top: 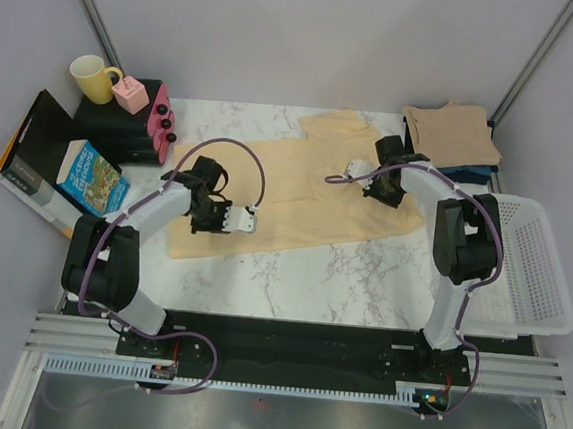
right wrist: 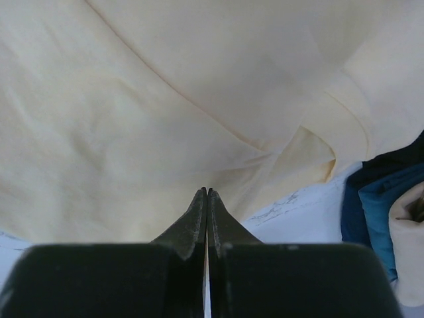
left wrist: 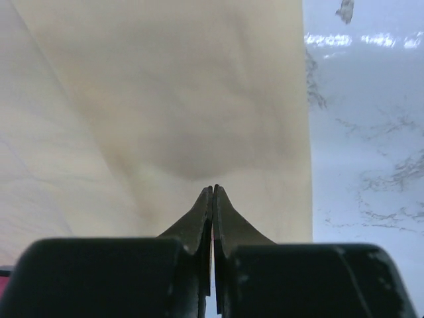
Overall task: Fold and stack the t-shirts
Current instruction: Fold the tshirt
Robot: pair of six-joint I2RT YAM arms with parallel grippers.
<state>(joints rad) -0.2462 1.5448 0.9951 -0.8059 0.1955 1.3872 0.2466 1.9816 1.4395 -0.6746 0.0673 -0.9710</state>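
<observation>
A pale yellow t-shirt [top: 299, 191] lies spread flat across the middle of the marble table. My left gripper [top: 254, 220] is at its near hem, shut, with the cloth [left wrist: 185, 99] smooth and flat beneath the fingertips in the left wrist view [left wrist: 213, 187]. My right gripper [top: 354, 170] is on the shirt's right side, also shut [right wrist: 207, 190], and creases in the fabric [right wrist: 165, 99] run into its tips. At the back right, a folded tan t-shirt [top: 452, 132] lies on dark navy and teal ones [top: 476, 174], which also show in the right wrist view [right wrist: 371, 205].
A white mesh basket [top: 528, 261] stands at the right edge. At the back left are a yellow mug [top: 93, 77], a pink block [top: 131, 94], a black box [top: 114, 124] and a blue book carton [top: 94, 180]. Bare marble [top: 341, 280] lies near the arms.
</observation>
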